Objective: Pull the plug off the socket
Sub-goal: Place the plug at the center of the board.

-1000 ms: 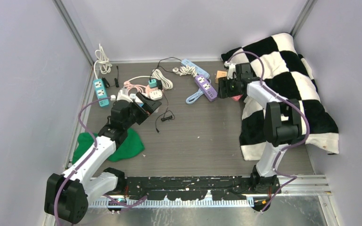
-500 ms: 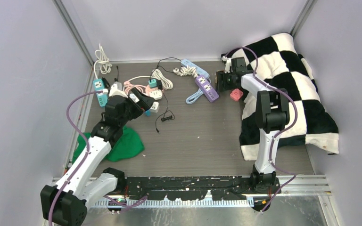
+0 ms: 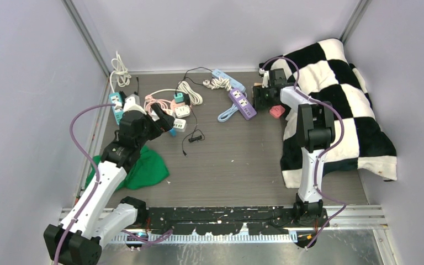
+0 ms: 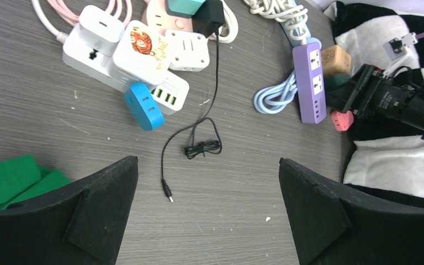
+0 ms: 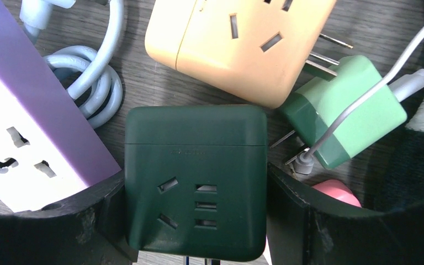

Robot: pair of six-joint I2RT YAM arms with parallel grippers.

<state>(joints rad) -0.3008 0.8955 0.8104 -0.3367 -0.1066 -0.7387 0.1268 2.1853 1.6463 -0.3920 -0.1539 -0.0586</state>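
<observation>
A dark green socket cube (image 5: 196, 182) sits between my right gripper's (image 5: 196, 190) fingers, which press on both its sides; metal prongs show under its near edge. An orange socket cube (image 5: 237, 44) and a light green plug (image 5: 345, 113) with a white cable lie just beyond it. In the top view my right gripper (image 3: 262, 98) is low beside the purple power strip (image 3: 241, 103). My left gripper (image 3: 163, 120) hangs open and empty over the floor (image 4: 208, 210), near a white power strip (image 4: 118, 58) that carries several plugs and a blue plug (image 4: 143, 105).
A pink adapter (image 3: 276, 111) lies by the checkered blanket (image 3: 342, 110) on the right. A green cloth (image 3: 143, 168) lies under the left arm. A loose black cable (image 4: 199, 146) lies mid-floor. Teal (image 3: 117, 107), pink and blue strips lie at the back.
My right gripper has come down to the socket cubes by the purple strip. My left arm has drawn back and to the left, its gripper still open.
</observation>
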